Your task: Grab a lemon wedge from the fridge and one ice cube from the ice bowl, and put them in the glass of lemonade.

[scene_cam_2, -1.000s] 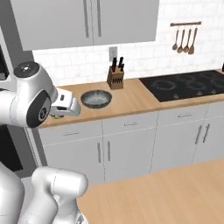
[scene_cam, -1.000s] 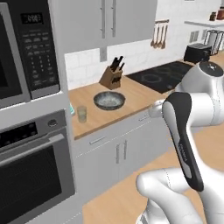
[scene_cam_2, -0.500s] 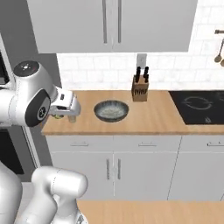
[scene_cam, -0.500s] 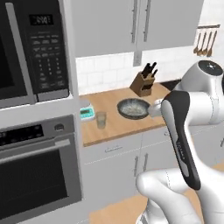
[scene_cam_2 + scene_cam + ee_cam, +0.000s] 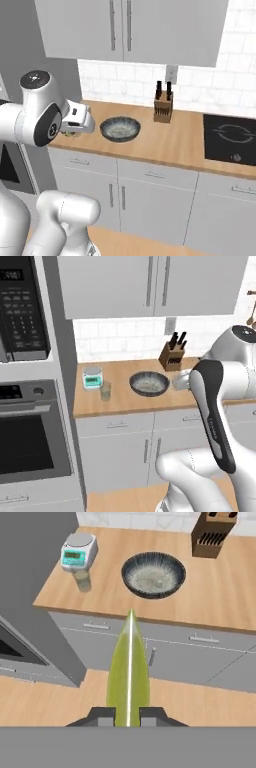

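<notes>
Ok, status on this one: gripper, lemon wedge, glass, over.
Gripper shut on lemon wedge. Glass of lemonade on counter beside ice bowl, gripper short of both. Nothing in the way.

Worktop layout, left to right
The small clear tumbler of pale lemonade [image 5: 105,390] stands before the low white and teal box-like scale [image 5: 92,377]; right lies the wide shallow dark-rimmed bowl [image 5: 149,382], then the slotted wooden knife block [image 5: 172,356] behind.

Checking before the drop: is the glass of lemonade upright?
Upright: the glass of lemonade stands on the counter beside the scale.
</notes>
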